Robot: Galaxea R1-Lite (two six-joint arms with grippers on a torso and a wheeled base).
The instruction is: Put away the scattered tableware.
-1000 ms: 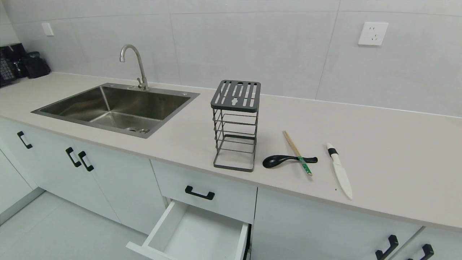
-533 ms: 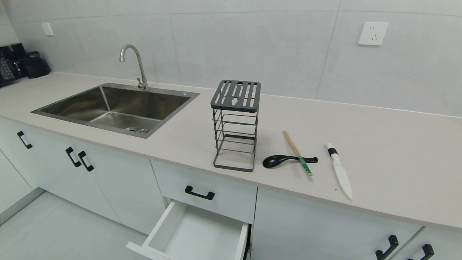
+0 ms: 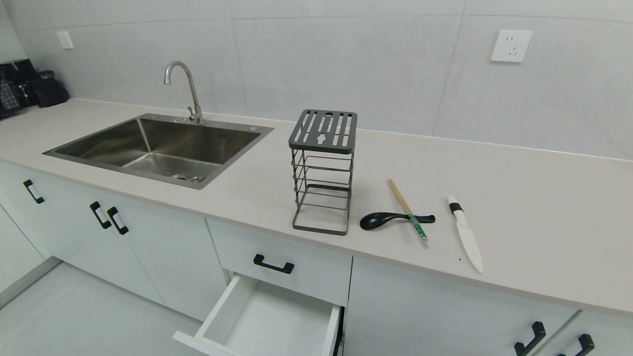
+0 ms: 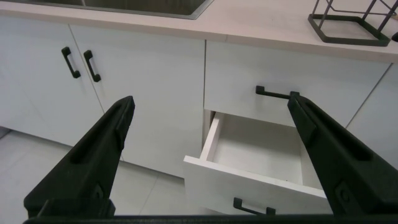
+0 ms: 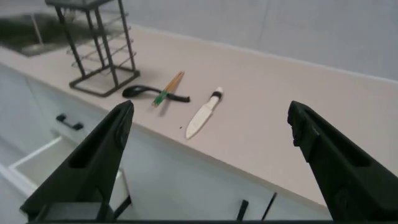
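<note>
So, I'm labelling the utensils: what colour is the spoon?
Black all over. The spoon shows best in the head view.

This is a kitchen. A shiny metal sink [image 3: 198, 141] with a bent tap [image 3: 194, 99] sits in the long tabletop [image 3: 519, 198]. Grey tiles [image 3: 346, 59] cover the wall. White cupboards [image 3: 163, 257] with black handles stand below. A pulled-out drawer [image 4: 249, 193] shows between the left fingers [image 4: 93, 155]. A spoon [image 5: 135, 91], chopsticks [image 5: 169, 87] and a knife [image 5: 202, 118] lie out past the right fingers [image 5: 93, 155].
</note>
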